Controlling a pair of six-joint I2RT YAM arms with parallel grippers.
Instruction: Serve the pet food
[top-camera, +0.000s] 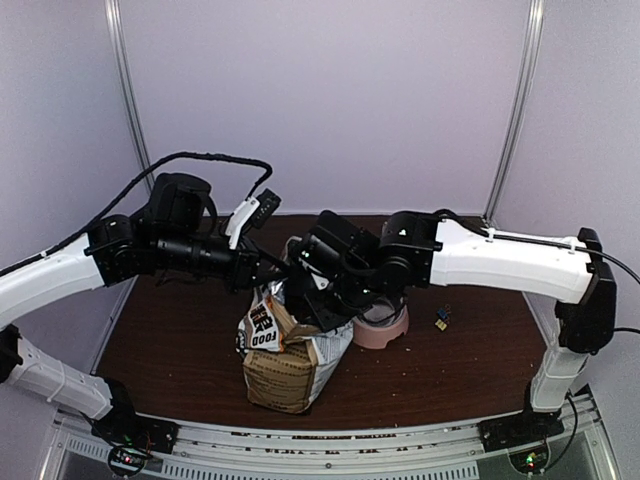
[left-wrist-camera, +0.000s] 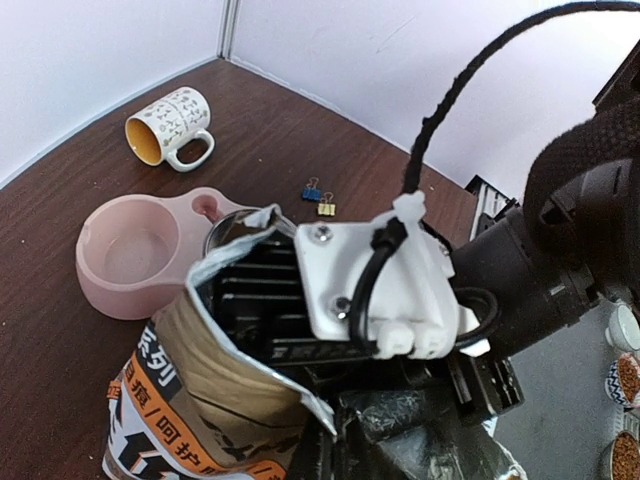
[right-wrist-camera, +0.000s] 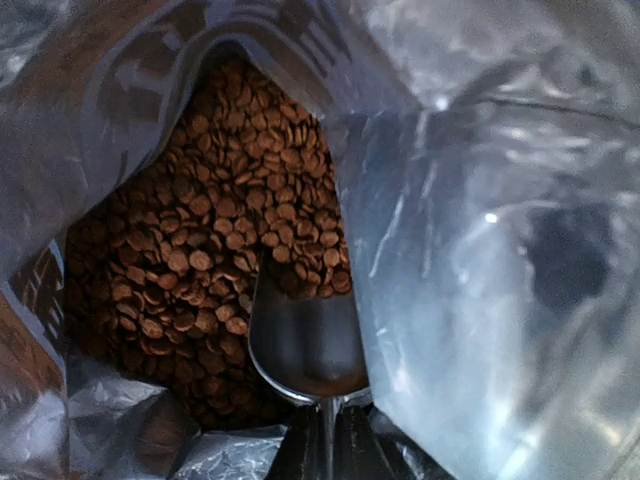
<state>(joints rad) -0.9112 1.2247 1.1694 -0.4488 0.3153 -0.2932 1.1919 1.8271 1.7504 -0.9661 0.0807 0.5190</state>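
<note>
The pet food (right-wrist-camera: 200, 220) is a heap of reddish-brown kibble at the bottom of the open foil-lined bag (top-camera: 290, 350). My right gripper (right-wrist-camera: 325, 455) is deep inside the bag, shut on the handle of a metal scoop (right-wrist-camera: 305, 335). The scoop's front edge is pushed into the kibble. In the top view the right gripper (top-camera: 312, 288) disappears into the bag's mouth. My left gripper (top-camera: 270, 268) is shut on the bag's torn top rim (left-wrist-camera: 250, 345) and holds the mouth open. The left gripper (left-wrist-camera: 345, 425) shows at the bottom of its own view. The pink double bowl (left-wrist-camera: 140, 255) stands just right of the bag.
A white patterned mug (left-wrist-camera: 170, 125) with a yellow inside lies on its side near the far corner. Two small binder clips (top-camera: 441, 318) lie right of the pink bowl (top-camera: 385, 328). White walls close in the brown table (top-camera: 170, 350).
</note>
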